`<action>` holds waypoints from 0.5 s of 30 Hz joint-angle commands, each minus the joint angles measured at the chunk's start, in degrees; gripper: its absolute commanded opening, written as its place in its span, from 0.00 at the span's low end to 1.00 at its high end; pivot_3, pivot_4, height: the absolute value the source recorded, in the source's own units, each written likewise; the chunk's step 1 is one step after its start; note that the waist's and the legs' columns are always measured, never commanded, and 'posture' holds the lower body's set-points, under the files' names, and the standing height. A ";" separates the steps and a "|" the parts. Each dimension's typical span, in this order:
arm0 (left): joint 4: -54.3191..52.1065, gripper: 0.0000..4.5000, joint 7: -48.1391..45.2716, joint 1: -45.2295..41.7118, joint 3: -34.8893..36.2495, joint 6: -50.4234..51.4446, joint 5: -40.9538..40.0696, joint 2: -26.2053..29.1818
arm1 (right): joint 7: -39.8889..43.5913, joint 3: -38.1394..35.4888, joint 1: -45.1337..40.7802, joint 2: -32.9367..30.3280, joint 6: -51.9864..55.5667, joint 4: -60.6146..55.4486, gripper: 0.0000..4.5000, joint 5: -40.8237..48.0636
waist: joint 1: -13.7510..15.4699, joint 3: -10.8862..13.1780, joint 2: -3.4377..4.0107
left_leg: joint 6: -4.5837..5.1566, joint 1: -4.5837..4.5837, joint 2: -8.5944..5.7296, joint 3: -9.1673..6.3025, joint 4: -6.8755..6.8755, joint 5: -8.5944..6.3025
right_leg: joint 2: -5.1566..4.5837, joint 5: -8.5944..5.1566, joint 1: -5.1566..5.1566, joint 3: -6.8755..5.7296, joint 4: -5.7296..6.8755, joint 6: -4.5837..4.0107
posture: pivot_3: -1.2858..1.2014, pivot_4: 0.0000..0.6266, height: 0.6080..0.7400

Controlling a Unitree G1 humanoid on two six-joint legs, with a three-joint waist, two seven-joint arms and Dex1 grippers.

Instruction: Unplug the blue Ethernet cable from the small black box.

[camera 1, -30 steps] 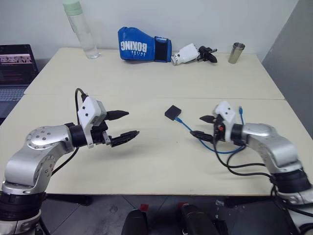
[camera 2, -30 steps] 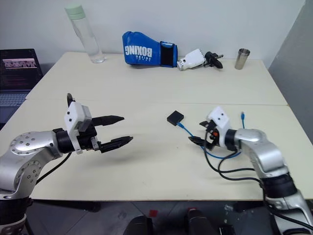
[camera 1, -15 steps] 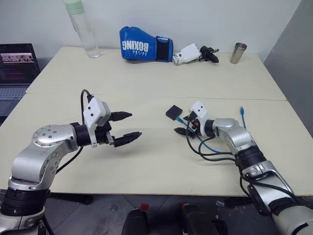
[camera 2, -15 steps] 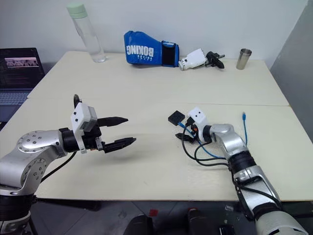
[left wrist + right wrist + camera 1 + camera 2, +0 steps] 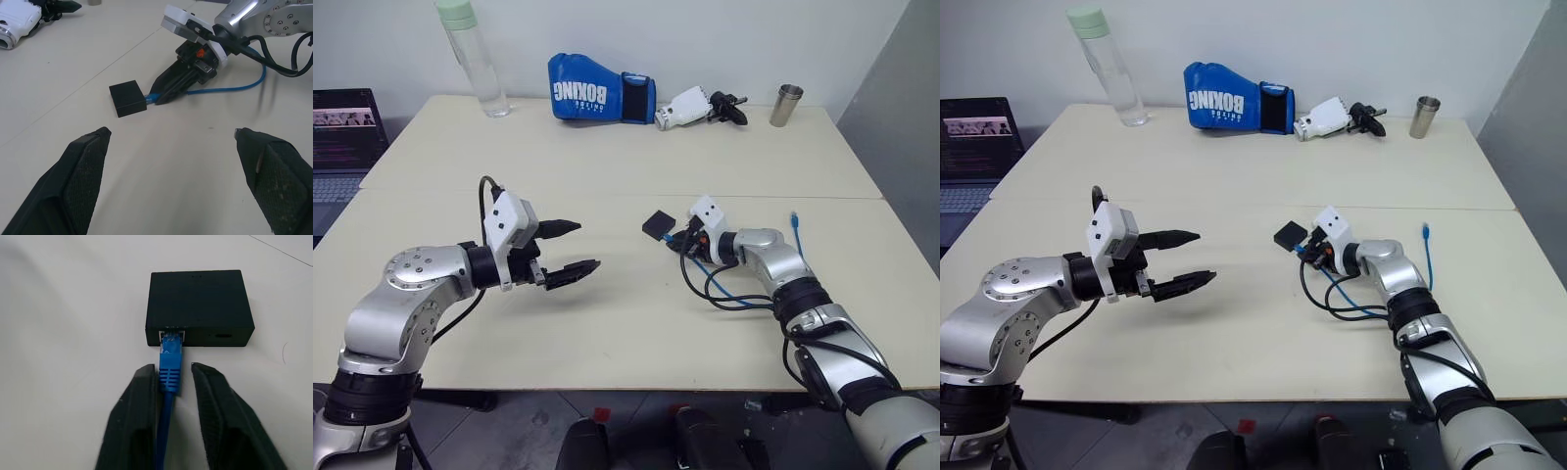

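Observation:
The small black box [image 5: 658, 224] lies flat near the middle of the table, and the blue Ethernet cable [image 5: 169, 367] is plugged into the side that faces my right arm. My right gripper [image 5: 677, 240] sits low on the table just at the cable side of the box. Its two fingers [image 5: 142, 396] are closing on the cable's plug right at the socket. From there the cable [image 5: 225, 89] trails back under the right arm, and its free end [image 5: 796, 223] lies to the right. My left gripper [image 5: 585, 245] hovers open and empty above the table, well to the left of the box.
Along the far edge stand a clear bottle [image 5: 475, 59], a blue boxing glove [image 5: 600, 90], a spare white-and-black gripper [image 5: 698, 106] and a metal cup [image 5: 787, 105]. A laptop [image 5: 347, 127] sits off the left side. Black arm cables [image 5: 705, 286] loop on the table beside my right wrist.
My right gripper has moved forward and left up to the black box and is closing on the blue plug. The left gripper has stayed where it was, open.

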 commanded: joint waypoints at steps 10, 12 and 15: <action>5.25 0.97 -1.60 -2.59 2.37 1.49 -3.42 -0.94 | -4.09 8.40 8.58 -6.72 -24.26 -21.21 0.02 -16.01 | -0.22 0.01 0.01 | -0.01 -0.03 -0.02 -0.01 0.00 0.00 | -0.01 0.00 -0.02 0.00 0.00 0.01 | 0.52 0.24 1.00; 7.49 0.97 -2.38 -4.52 2.25 3.59 -4.94 -0.94 | -5.41 9.84 7.88 -8.74 -31.13 -23.77 0.02 -19.56 | -0.26 0.02 0.03 | -0.01 -0.01 -0.02 0.00 0.00 0.00 | -0.01 0.00 -0.02 0.00 0.01 0.01 | 0.52 0.24 1.00; 10.40 0.97 -3.05 -6.98 2.10 6.66 -6.76 -1.22 | -7.21 10.29 6.36 -10.08 -36.92 -24.89 0.02 -22.24 | -0.37 0.02 0.02 | 0.00 -0.03 -0.02 -0.03 0.01 0.00 | 0.00 -0.01 -0.04 -0.03 0.04 0.01 | 0.52 0.24 1.00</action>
